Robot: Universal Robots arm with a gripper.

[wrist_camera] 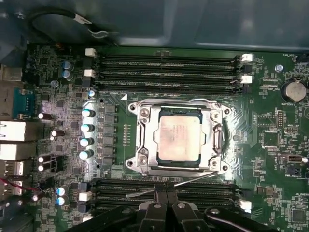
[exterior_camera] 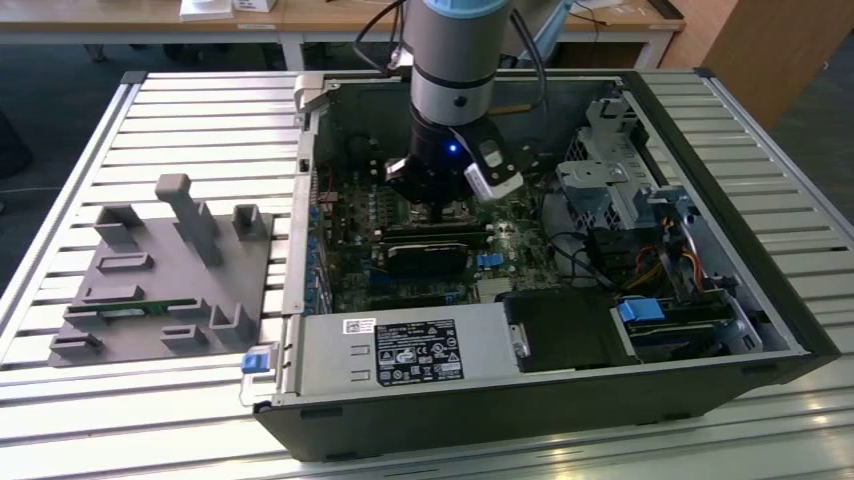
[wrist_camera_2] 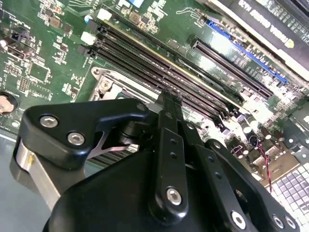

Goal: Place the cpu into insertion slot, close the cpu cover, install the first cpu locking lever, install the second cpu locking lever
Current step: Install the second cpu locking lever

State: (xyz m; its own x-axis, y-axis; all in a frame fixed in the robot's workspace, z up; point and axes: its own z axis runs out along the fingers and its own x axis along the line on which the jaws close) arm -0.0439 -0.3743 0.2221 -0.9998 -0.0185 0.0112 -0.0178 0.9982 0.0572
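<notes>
Here the gripper (wrist_camera: 167, 194), fingers pressed together and holding nothing, hovers beside the covered cpu (wrist_camera: 177, 136).

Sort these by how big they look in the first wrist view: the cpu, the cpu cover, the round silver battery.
1. cpu cover, the frame around the chip
2. cpu
3. round battery, smallest

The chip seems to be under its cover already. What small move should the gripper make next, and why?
Probably push the loose locking lever toward the socket edge. In the first wrist view the cpu sits seated with the cpu cover flat over it, yet this thin lever slants out across the memory slots, right at the gripper.
</notes>
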